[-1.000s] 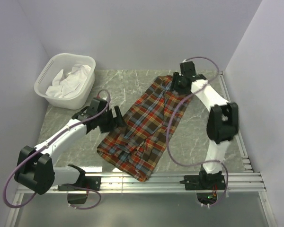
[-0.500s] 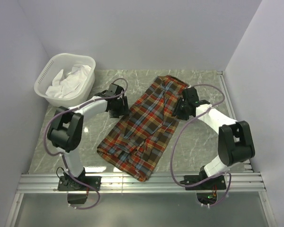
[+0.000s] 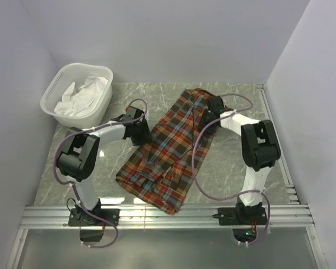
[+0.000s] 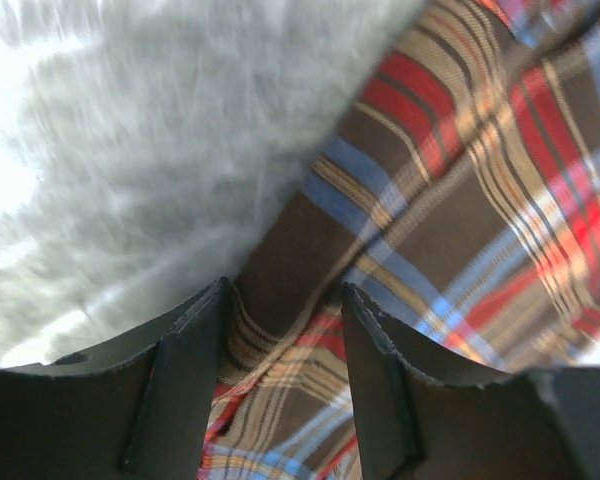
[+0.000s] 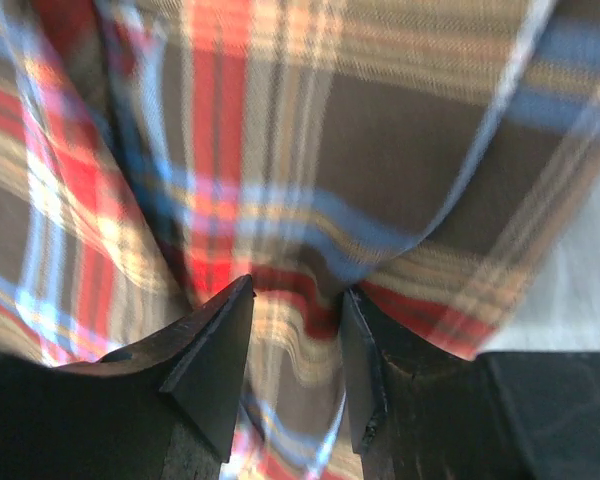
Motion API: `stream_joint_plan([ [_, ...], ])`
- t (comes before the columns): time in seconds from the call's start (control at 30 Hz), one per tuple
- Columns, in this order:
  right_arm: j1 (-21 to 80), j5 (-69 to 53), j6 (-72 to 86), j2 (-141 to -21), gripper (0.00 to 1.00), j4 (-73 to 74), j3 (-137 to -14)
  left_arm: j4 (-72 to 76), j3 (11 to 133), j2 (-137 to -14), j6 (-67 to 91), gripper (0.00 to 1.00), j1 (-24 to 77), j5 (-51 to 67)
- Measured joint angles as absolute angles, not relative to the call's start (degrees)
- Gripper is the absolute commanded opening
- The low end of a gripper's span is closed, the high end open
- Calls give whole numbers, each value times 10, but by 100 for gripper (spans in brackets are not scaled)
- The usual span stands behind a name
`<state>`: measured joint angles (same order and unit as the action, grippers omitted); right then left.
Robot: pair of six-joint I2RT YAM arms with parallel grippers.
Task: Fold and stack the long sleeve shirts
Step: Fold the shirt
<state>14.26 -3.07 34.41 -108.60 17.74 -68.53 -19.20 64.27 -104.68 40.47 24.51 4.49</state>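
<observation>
I've got the plaid red, orange, blue and brown flannel shirt (image 3: 173, 145) lying diagonally on the grey marbled surface (image 3: 235, 162). My right claw (image 5: 298, 290) is part open at its far right edge. My left claw (image 4: 285, 290) straddles the left edge, and I cannot tell if it grips. A one-sided hold could skew the fold.

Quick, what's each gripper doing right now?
Left gripper: jaws astride the plaid shirt edge; grip cannot be told.
Right gripper: part open on the plaid shirt.
</observation>
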Motion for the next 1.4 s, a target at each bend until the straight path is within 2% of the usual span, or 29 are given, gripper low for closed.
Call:
stream_joint_plan([
  [0.27, 143, -24, 287, -1253, 48, 243, -944, -54, 482, -958, 555, 62, 247, 136],
  [0.4, 143, -17, 258, -1322, 50, 285, -1065, -42, 454, -936, 611, 71, 275, 154],
  [0.57, 143, -11, 234, -1322, 52, 319, -1105, -101, 469, -918, 613, 77, 296, 119],
  [0.63, 143, -10, 229, -1284, 53, 308, -1060, -134, 473, -897, 605, 78, 296, 91],
  [0.77, 143, -18, 230, -1133, 56, 301, -910, -174, 475, -842, 585, 77, 295, 52],
  [0.9, 143, -56, 248, -947, 57, 247, -745, -182, 465, -804, 563, 70, 298, 49],
  [1.03, 144, -107, 272, -818, 56, 203, -613, -184, 433, -801, 549, 66, 309, 62],
  [1.2, 184, -159, 293, -766, 55, 187, -509, -190, 395, -801, 538, 67, 326, 78],
  [1.4, 284, -202, 349, -720, 54, 161, -425, -216, 389, -778, 517, 71, 331, 80],
])
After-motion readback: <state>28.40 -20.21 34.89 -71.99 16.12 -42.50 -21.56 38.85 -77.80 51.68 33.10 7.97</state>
